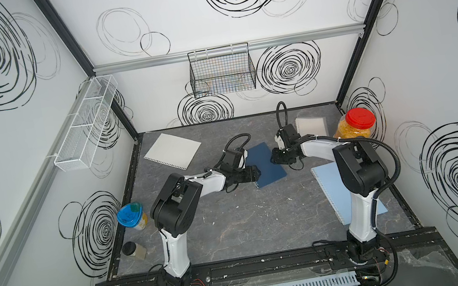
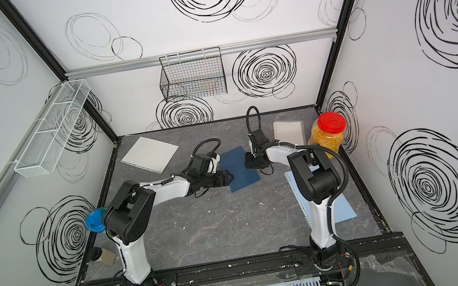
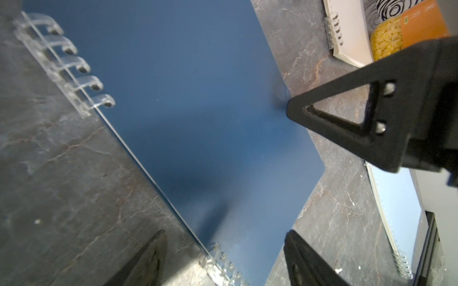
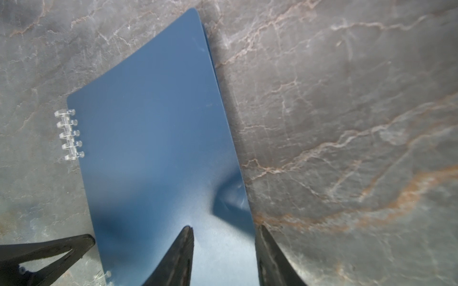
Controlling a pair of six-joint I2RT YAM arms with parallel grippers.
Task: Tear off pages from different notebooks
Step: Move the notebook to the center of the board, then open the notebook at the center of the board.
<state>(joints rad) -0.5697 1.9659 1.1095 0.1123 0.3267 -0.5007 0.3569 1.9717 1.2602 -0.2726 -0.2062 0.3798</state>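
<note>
Three notebooks lie on the tabletop: the navy notebook (image 1: 270, 173) in the middle, the light blue notebook (image 1: 331, 186) along the right edge under the right arm, and the frosted notebook (image 1: 312, 126) near the far right corner. One loose page (image 1: 173, 151) lies flat by the far left corner.

The navy notebook is closed. Its long axis runs far to near, with the near end swung slightly right. Its clear plastic rings (image 3: 74, 64) line the left long edge, and the free edge faces right.

The left gripper (image 1: 257, 173) hovers at the ring side near the near end, fingers spread wide and empty. The right gripper (image 4: 224, 229) straddles the free edge with its fingers partly apart, pinching nothing. One tip is on or just above the cover, which dimples beside it.

That cover looks thin, slick and bendy, so lifting it at the free edge seems best. The pages beneath should be light and tear readily at their holes, and pinning the ring side would help.
</note>
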